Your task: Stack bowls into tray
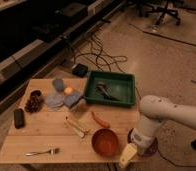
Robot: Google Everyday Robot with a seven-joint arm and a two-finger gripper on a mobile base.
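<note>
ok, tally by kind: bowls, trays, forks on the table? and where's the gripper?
Bowls: 2 (orange-red bowl, dark maroon bowl)
Trays: 1 (green tray)
Forks: 1 (fork)
Total: 4
Gripper: open, empty, at the table front edge between the two bowls.

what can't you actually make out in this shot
- Purple bowl, camera view: mostly hidden under the robot arm; only part of its rim shows.
- Gripper, raised above the front edge of the table, between the orange bowl and the purple bowl: too blurred to tell if it touches either.
- Dark items inside the tray: too blurred to name.
</note>
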